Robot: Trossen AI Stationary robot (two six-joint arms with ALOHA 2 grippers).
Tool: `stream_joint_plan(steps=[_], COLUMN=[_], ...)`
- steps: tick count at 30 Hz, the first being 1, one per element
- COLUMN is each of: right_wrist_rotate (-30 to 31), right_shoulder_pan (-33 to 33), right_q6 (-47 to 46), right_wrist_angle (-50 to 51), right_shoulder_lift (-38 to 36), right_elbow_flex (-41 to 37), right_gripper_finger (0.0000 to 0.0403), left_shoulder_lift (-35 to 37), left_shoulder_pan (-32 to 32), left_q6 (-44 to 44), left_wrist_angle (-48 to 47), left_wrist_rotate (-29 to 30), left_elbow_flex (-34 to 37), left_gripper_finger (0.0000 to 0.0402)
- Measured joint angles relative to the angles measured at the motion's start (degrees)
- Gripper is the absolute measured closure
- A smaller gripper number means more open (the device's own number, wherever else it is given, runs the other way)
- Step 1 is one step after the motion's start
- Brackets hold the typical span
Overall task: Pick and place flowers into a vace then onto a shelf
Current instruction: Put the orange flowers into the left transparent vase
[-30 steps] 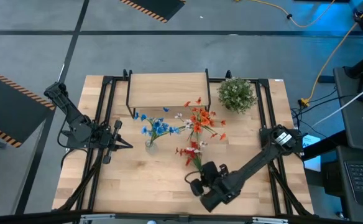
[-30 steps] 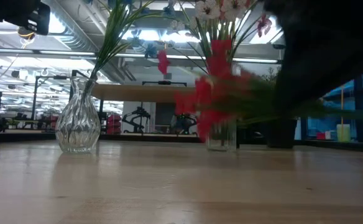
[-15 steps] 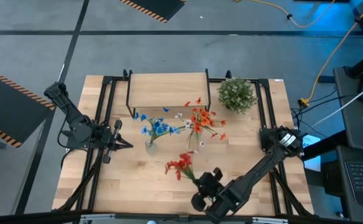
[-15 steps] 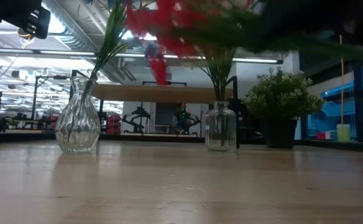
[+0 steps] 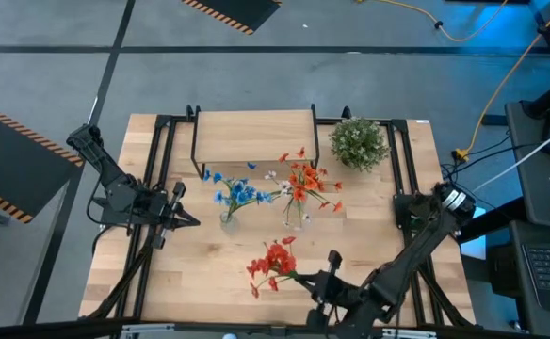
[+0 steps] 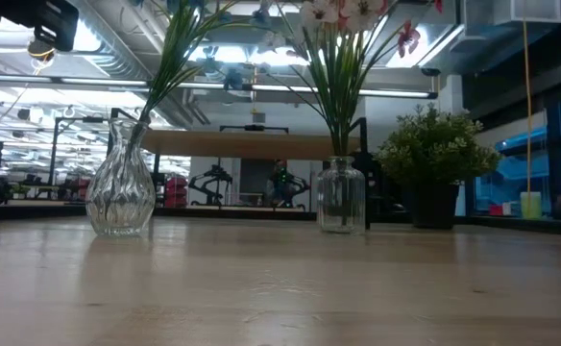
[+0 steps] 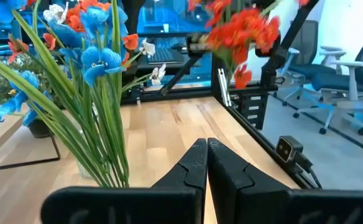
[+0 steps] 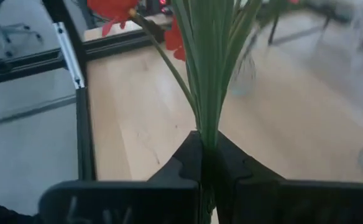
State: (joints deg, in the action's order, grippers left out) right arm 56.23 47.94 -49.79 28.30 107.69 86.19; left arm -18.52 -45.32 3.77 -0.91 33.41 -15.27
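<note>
The right gripper (image 5: 324,282), clamped on the red flowers (image 5: 273,263), carried them away from the clear vase (image 5: 294,221) toward the table's (image 5: 209,273) near edge, lifting them out of the low view.

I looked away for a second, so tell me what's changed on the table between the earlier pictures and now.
The right gripper, jaws shut on the red flower stem, has carried it from beside the clear vase toward the table's near edge and up, out of the low view. The left gripper, jaws shut, stayed beside the ribbed vase with the blue flower. Both vases, the shelf and the potted plant are unmoved.
</note>
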Motion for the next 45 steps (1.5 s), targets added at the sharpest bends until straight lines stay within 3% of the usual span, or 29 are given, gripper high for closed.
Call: stream_joint_plan(steps=[11,16,21,24,30,33,36,45], right_wrist_rotate=[1.23,-5.69,-8.63,-12.84,-25.98,-34.48,-39.83,-45.88], right_shoulder_pan=[-4.29,-8.12,-12.31,-15.14,-19.74,-21.32,-22.52,-25.72], right_q6=[26.49,39.72,45.89,51.21,63.35,66.37,67.48,64.85], right_wrist_angle=[-9.47,-15.7,-20.05,-30.8,-62.72,-74.28,-78.58,-79.89], right_shoulder_lift=[-6.84,-8.79,-11.36,-13.49,-17.22,-17.67,-17.65,-14.59], right_elbow_flex=[-0.02,-0.02,-2.49,-8.37,-24.66,-29.9,-31.71,-28.61], right_gripper_finger=[0.0391,0.0391,0.0391,0.0391,0.0391,0.0391,0.0391,0.0391], left_shoulder_lift=[-0.91,-2.33,-4.29,-5.74,-9.2,-10.9,-12.51,-16.97], left_shoulder_pan=[0.0,0.0,0.0,-0.01,0.04,0.04,0.07,1.11], left_q6=[-0.05,-2.41,-2.48,-3.74,-7.65,-9.07,-10.84,-12.07], left_wrist_angle=[3.2,4.62,7.12,8.64,16.3,21.1,23.99,33.1], left_wrist_rotate=[0.0,-0.03,-0.03,0.0,0.91,2.37,4.42,7.16], left_elbow_flex=[0.0,0.0,0.0,0.0,0.0,0.0,0.0,0.0], left_gripper_finger=[0.0382,0.0355,0.0331,0.032,0.0288,0.0268,0.0243,0.017])
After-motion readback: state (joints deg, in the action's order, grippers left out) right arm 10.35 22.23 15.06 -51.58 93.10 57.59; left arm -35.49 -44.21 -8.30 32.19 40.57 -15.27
